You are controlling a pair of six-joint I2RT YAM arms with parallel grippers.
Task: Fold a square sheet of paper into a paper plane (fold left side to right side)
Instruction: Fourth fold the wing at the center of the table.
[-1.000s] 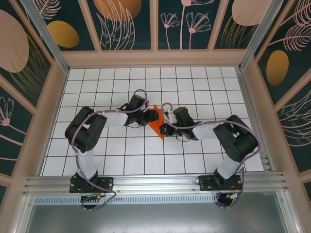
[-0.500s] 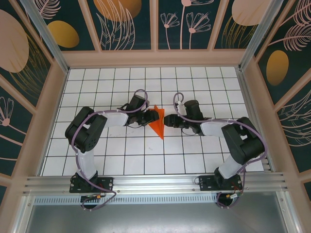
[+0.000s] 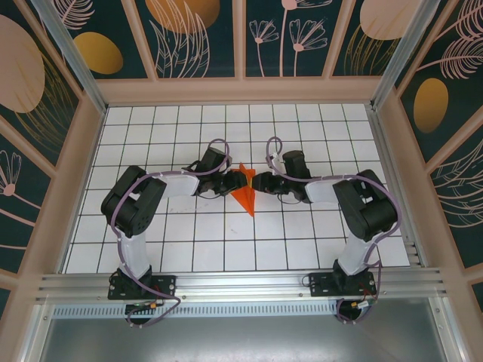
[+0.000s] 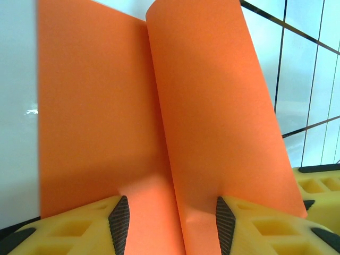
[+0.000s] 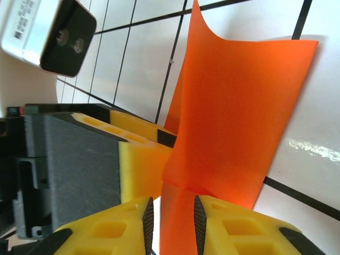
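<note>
Paper (image 3: 245, 196): folded, lying on the worktop (image 3: 226, 241) centre between both grippers.
Left gripper (image 4: 170, 226): at 9 o'clock of it, fingers parted, paper between.
Right gripper (image 5: 171, 218): at 3 o'clock, fingers parted at the paper's edge.

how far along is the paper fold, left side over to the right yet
Partly. The square sheet of paper is bent into one raised flap, not yet laid flat. In hand: nothing, the left gripper and right gripper each have their fingers parted. Left: bring the left half down and press a crease, then the plane folds.
</note>
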